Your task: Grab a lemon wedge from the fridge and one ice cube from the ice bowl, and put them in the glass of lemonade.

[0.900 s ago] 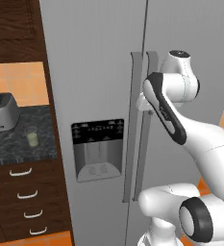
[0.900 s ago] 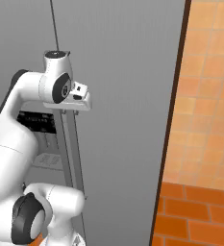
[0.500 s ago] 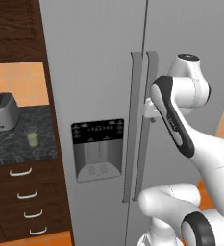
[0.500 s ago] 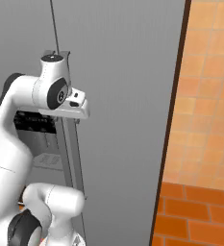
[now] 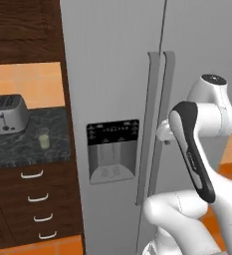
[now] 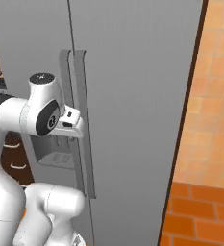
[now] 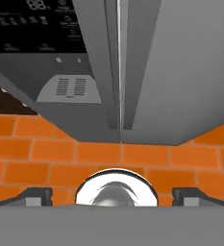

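The tall grey fridge (image 5: 112, 60) stands shut, its two long handles (image 5: 160, 124) side by side and the black dispenser panel (image 5: 112, 133) on the left door. My gripper (image 5: 163, 133) hovers well in front of the handles at mid height, mostly hidden behind my forearm; from the other side the gripper (image 6: 73, 129) only overlaps the handles (image 6: 82, 144) in view. In the hand view the gripper (image 7: 114, 194) is open, fingertips (image 7: 36, 194) far apart, looking down along the handles (image 7: 104, 62) to the floor. The glass of lemonade (image 5: 44, 138) stands on the dark counter (image 5: 18, 149).
A steel toaster (image 5: 5, 114) sits on the counter left of the glass, above dark drawers (image 5: 35, 199). An orange brick wall (image 6: 214, 120) borders the fridge on its right, and the orange brick floor (image 7: 147, 158) lies below.
The whole scene has shifted slightly right in both base views, so the base moved. My elbow has swung lower and rightward, bringing the hand down in front of the handles.
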